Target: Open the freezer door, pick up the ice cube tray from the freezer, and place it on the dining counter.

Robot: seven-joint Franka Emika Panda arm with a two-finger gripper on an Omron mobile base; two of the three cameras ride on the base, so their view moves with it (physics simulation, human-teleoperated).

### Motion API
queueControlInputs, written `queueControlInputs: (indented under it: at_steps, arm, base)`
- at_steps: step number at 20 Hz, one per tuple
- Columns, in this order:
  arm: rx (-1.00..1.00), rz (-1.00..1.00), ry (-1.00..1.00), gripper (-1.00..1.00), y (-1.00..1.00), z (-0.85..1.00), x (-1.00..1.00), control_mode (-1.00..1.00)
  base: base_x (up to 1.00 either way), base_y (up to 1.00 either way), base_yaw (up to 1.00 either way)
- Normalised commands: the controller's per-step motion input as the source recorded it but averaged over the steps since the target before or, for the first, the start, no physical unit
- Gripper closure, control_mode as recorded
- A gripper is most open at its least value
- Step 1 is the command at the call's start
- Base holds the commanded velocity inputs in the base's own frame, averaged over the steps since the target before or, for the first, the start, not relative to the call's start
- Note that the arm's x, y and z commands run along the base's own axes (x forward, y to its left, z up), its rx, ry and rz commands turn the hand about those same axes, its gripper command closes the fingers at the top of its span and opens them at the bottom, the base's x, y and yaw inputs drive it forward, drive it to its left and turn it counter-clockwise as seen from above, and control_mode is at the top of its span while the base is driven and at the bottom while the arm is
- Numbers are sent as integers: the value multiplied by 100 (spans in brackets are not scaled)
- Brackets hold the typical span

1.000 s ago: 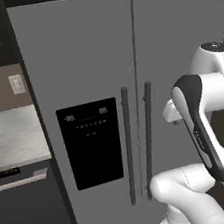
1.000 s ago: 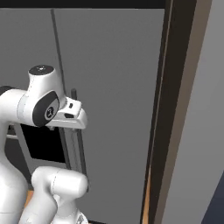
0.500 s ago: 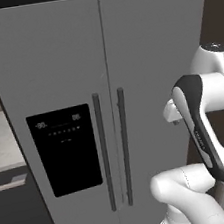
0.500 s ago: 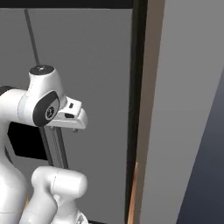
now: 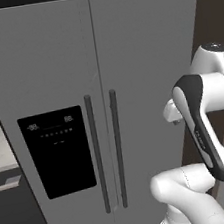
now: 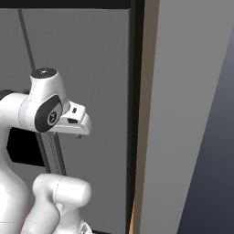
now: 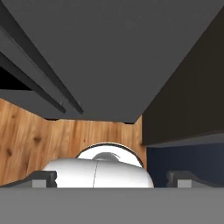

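The freezer door (image 5: pixel 50 127) is shut, the left half of the grey fridge, with its black dispenser panel (image 5: pixel 58 152) low down and its dark bar handle (image 5: pixel 96 154) at the centre seam. Nearest me the gripper (image 7: pixel 111 177) hangs pointing down over the wood floor (image 7: pixel 30 140), fingers (image 7: pixel 43 177) spread wide, holding nothing. Beyond it, the plain right door (image 5: pixel 149 78) is also closed

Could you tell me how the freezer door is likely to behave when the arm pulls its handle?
The freezer door is shut, tall and rigid, so it will probably swing stiffly rather than flex. Its smooth dark bar handle may be slippery for the open gripper.
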Motion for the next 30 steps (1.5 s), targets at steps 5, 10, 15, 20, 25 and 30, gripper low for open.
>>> queueControlInputs:
  at_steps: [5,10,15,20,25,30]
  arm:
    - [0,0,0,-100,0,0,0,-100]
    - [-4,0,0,-100,70,-13,-9,-100]
    - [-9,6,0,-100,100,-33,-26,-100]
    - [-7,1,0,-100,100,-20,0,-100]
    - [-1,-2,-17,-100,100,0,2,-100]
    - [0,-8,-40,-100,79,0,3,-100]
  base:
    - [11,0,0]
    - [0,0,0]
    - [0,0,0]
    - [0,0,0]
    - [0,0,0]
    - [0,0,0]
